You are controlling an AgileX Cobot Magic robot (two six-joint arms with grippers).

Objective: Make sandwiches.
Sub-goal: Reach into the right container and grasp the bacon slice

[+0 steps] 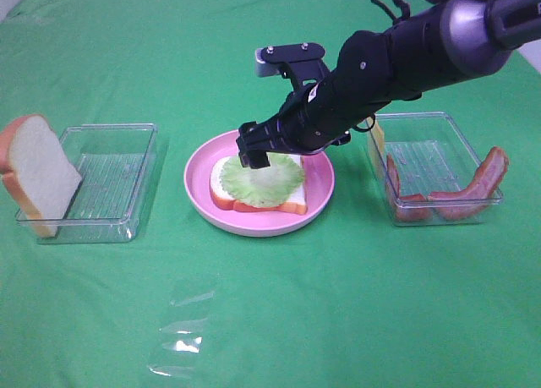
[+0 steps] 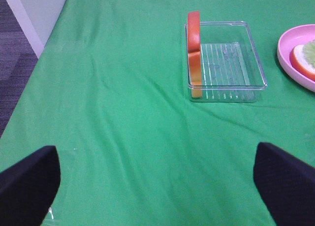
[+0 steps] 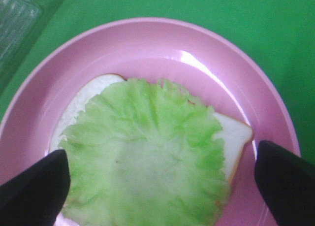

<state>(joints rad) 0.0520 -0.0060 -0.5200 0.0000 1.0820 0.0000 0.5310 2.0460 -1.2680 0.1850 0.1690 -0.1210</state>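
Our right gripper [image 1: 254, 159], spread and empty, hangs just over the lettuce [image 1: 269, 183]; bacon strips [image 1: 469, 194] lie off to its right.

Open cloth [image 1: 173, 194] between plate [image 1: 193, 185] and left tray [image 1: 110, 181]

Right gripper [image 3: 158, 184] — jaws wide, left gripper [image 2: 157, 181] likewise

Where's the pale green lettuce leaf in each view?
Exterior high: pale green lettuce leaf mid-frame, on the round pink plate.
Left wrist: a sliver at the frame edge, on that plate.
Right wrist: fills the centre, close up.
Shared landmark: the plate, in all three.
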